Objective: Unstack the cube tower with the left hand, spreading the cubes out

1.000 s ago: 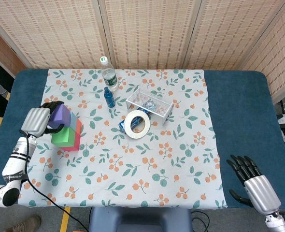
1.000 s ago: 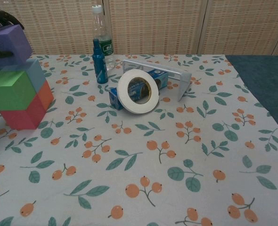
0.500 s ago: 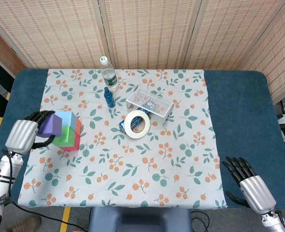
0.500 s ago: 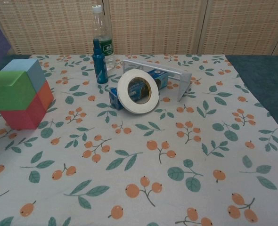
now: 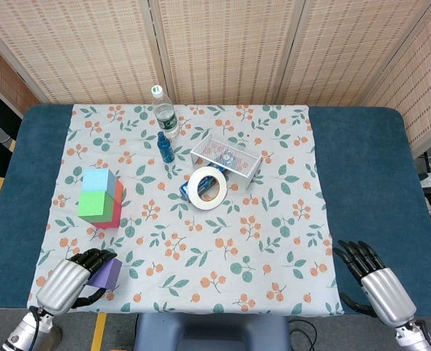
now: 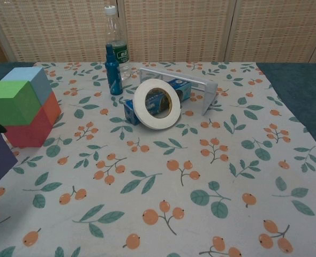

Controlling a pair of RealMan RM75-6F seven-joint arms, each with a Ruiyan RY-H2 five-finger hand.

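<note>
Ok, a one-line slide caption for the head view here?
Left hand holds the purple cube near the table's front edge, away from the remaining cube stack; right hand idle.

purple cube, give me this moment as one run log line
left hand: holds purple cube at near-left cloth edge | tower: remaining cubes stacked | right hand: open, idle

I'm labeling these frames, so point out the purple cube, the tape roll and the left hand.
purple cube (image 5: 110,273), head view, its top face.
tape roll (image 6: 157,104), chest view, its white rim.
left hand (image 5: 69,284), head view, its silver back.
</note>
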